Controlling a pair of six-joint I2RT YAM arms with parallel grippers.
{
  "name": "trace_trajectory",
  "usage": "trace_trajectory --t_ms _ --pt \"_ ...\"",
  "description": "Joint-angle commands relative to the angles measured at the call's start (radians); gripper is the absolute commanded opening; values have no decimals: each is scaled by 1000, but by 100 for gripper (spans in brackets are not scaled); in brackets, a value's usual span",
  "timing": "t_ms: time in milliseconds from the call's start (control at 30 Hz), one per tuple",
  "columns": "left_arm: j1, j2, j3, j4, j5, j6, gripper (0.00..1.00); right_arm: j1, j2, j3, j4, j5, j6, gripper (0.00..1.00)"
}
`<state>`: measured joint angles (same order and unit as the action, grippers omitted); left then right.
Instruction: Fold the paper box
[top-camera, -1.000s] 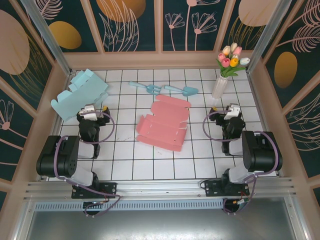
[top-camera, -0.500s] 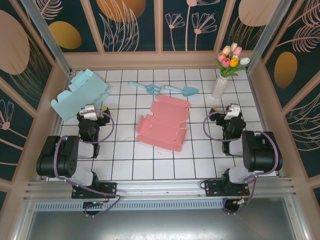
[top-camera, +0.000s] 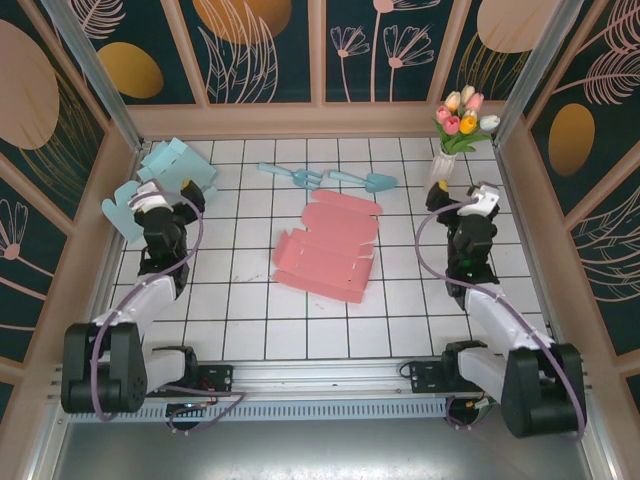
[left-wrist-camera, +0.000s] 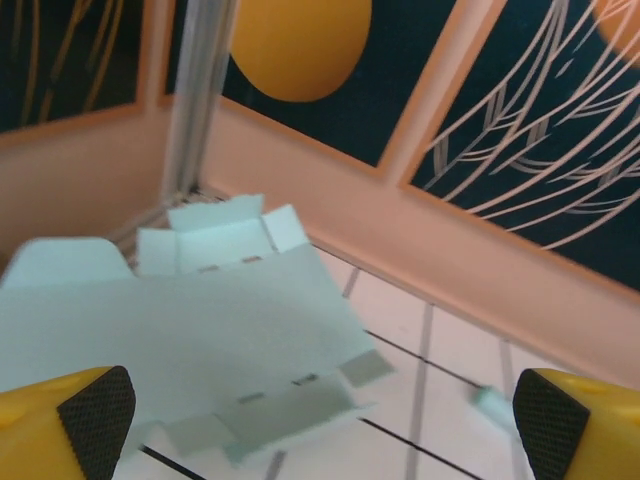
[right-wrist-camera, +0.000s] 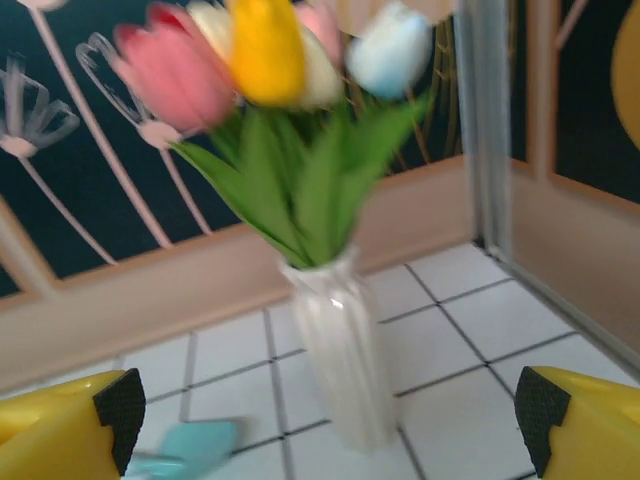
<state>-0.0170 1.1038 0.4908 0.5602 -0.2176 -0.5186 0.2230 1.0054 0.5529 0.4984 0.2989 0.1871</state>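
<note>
Pink box blank untouched while both arms unfold from rest

Seen from above, the pink die-cut paper box blank (top-camera: 328, 247) lies flat and unfolded in the middle of the white gridded tabletop (top-camera: 250, 320), just where it lay a second ago. The arms are what moved. The left arm (top-camera: 150, 290) has stretched out of its tucked pose, so the left jaws now hang by the pale blue cardboard box blank (top-camera: 178, 160) in the far-left corner. The right arm (top-camera: 495, 315) has reached out likewise, bringing the right jaws near the white ribbed vase of tulips (top-camera: 440, 172). Both sets of jaws are well apart from the pink blank.

On the left wrist, the left jaws are spread wide and hold nothing, with the pale blue blank (left-wrist-camera: 200, 330) ahead of them.

On the right wrist, the right jaws are also wide apart and empty, with the vase (right-wrist-camera: 340, 350) straight ahead.

Folding has not begun, I judge: the arms have only deployed, and each must next swing inward to the pink blank
</note>
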Motion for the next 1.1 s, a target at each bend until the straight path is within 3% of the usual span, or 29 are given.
trace_trajectory --t_ms 0,100,267,433,567,633,800,1067 --pt "-43 -97 -68 -151 112 -235 99 126 18 100 -340 -1 90 96" --pt "-137 -149 -142 -154 176 -284 99 271 52 121 -393 -65 120 97" --pt "-349 -207 -173 -239 81 -277 99 430 128 92 -311 -164 114 98" --pt "-408 -241 -269 -222 73 -297 99 468 267 107 -290 -172 90 98" --pt "-451 -175 -306 -163 120 -308 97 482 365 140 -282 -162 63 98" --pt "-483 -140 -316 -123 146 -320 94 488 383 143 -268 -159 62 98" --pt "-564 -42 -290 -73 92 -295 91 493 388 139 -234 -157 64 98" --pt "-570 217 -192 32 125 -185 68 501 348 153 -263 -147 45 98"
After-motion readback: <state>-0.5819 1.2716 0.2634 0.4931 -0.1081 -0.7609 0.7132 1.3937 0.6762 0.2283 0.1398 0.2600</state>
